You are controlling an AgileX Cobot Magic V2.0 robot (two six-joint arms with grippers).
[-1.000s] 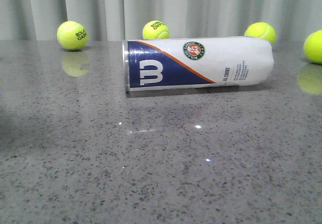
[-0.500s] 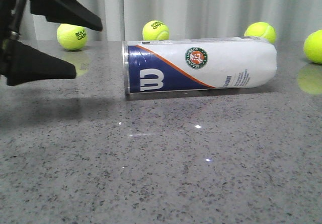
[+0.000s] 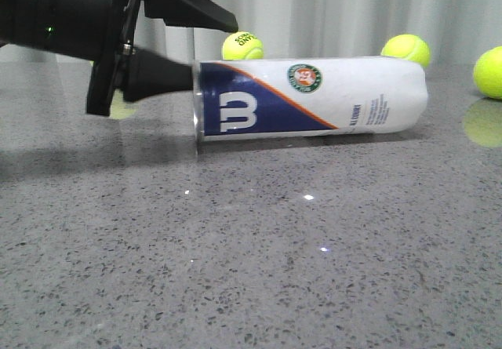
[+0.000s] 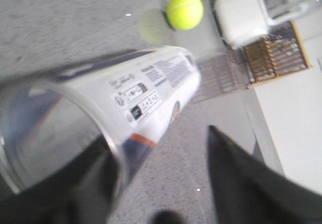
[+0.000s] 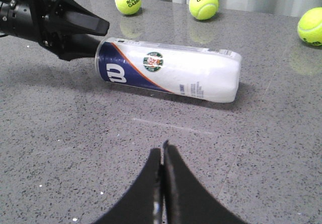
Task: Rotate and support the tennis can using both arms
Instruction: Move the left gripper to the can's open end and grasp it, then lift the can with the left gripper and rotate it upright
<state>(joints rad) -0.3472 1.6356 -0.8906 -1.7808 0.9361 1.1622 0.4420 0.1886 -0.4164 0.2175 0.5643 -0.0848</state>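
Observation:
The tennis can lies on its side on the grey table, with its navy section and metal rim to the left. My left gripper is open at that rim. Its lower finger appears to reach into the can's open mouth. Its upper finger is outside, above the can wall. In the left wrist view the can fills the left side, with the left gripper straddling its wall. My right gripper is shut and empty, low over the table in front of the can. It is out of the front view.
Yellow tennis balls lie along the back of the table by the curtain: one behind the can, one at its right end, and one at the far right. The right wrist view shows another ball behind the left arm.
My left gripper has come in from the left, open, and reached the can's rim end. The can has rolled slightly, so its emblem has shifted.

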